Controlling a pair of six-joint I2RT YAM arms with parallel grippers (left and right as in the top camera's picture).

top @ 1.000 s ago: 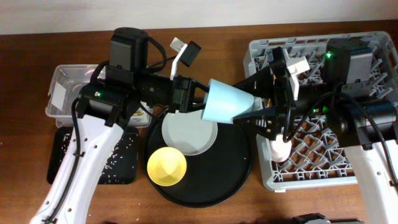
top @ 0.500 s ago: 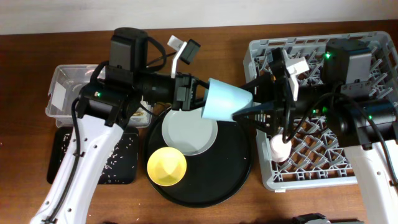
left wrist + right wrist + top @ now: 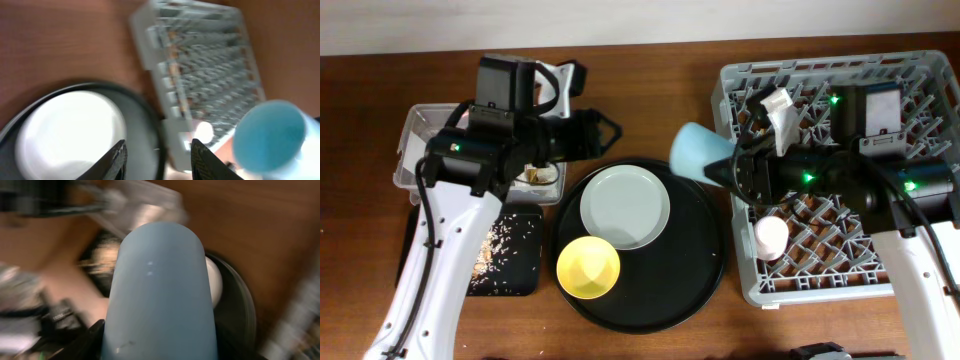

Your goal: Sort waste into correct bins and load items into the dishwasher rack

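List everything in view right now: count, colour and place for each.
dishwasher rack: one, light grey, table's right side
pink cup: one, pink, in the rack
blue cup: one, pale blue, held in the right gripper near the rack's left edge
round tray: one, black, centre
plate: one, grey-white, on the round tray
bowl: one, yellow, on the round tray
clear box: one, clear, far left
flat tray: one, black, beside the clear box
food scraps: scattered, beige, in the flat tray
left gripper: open, empty
right gripper: shut on the blue cup
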